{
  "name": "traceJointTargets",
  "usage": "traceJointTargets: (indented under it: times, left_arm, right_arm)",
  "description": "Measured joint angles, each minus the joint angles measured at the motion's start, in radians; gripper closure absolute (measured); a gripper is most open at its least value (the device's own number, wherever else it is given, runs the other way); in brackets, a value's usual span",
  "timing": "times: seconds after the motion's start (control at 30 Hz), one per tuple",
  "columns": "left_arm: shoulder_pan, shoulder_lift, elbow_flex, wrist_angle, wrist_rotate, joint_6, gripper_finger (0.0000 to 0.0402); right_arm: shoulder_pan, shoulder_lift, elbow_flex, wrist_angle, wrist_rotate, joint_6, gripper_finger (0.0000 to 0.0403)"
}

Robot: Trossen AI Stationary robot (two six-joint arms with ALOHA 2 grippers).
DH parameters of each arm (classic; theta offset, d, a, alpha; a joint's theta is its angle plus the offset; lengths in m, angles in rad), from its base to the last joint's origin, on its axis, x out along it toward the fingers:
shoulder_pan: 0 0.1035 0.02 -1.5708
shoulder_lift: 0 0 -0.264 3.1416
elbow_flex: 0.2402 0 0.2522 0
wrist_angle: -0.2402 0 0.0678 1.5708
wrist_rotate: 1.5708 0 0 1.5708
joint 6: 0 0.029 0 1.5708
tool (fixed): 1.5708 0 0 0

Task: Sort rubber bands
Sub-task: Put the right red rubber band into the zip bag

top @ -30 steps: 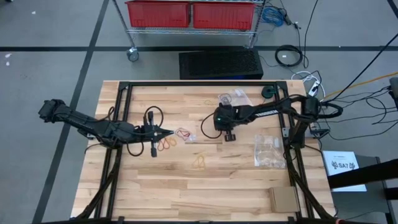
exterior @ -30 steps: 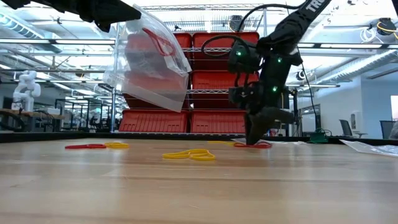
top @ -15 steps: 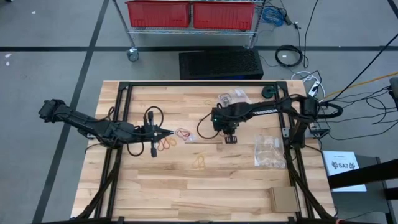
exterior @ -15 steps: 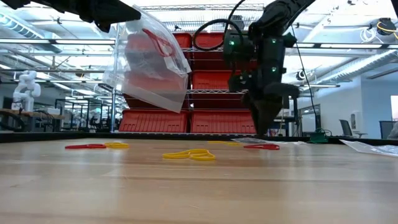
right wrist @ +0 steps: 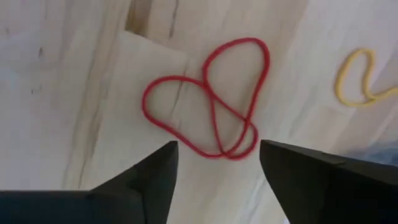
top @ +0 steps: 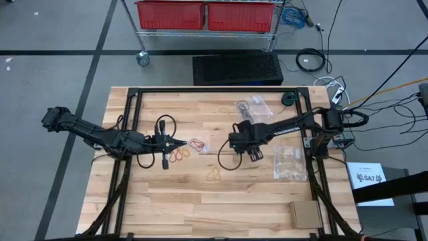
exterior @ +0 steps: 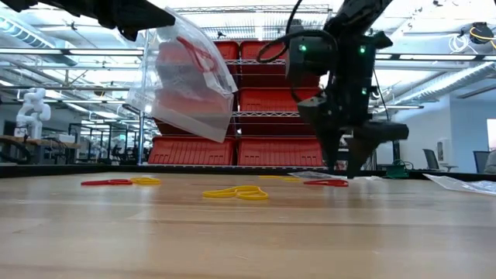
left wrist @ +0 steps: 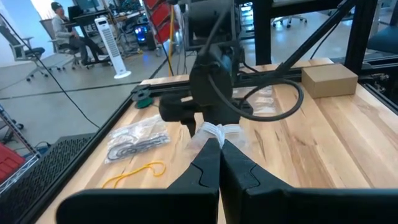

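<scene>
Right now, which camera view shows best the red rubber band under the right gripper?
The right wrist view: the red rubber band lies twisted on the wood, framed by the open right gripper. The low view shows it edge-on as a thin red line. In the high view the right arm hides it, and I cannot find it in the left wrist view.

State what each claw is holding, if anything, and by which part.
The left claw is shut on the top edge of a clear plastic bag, hanging above the table. The right claw is open over a red rubber band, holding nothing.

You have red rubber bands (right wrist: 211,118) twisted flat mid-table, a yellow band (exterior: 236,192) loose nearer the front edge.
</scene>
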Motion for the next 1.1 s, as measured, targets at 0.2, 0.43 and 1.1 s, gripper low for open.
traceJointTargets:
  times: [0.2, 0.43, 1.1]
  left_arm:
    - [0.0, 0.0, 0.0, -0.001, 0.0, 0.0, 0.0402]
    - [0.0, 0.0, 0.0, -0.001, 0.0, 0.0, 0.0402]
    - [0.0, 0.0, 0.0, -0.001, -0.002, 0.0, 0.0402]
  right_arm:
    - [-0.001, -0.001, -0.062, 0.078, -0.005, -0.024, 0.0172]
    - [-0.016, -0.001, -0.069, 0.157, -0.006, -0.11, 0.0172]
    - [-0.186, 0.014, -0.069, 0.267, -0.258, 0.11, 0.0193]
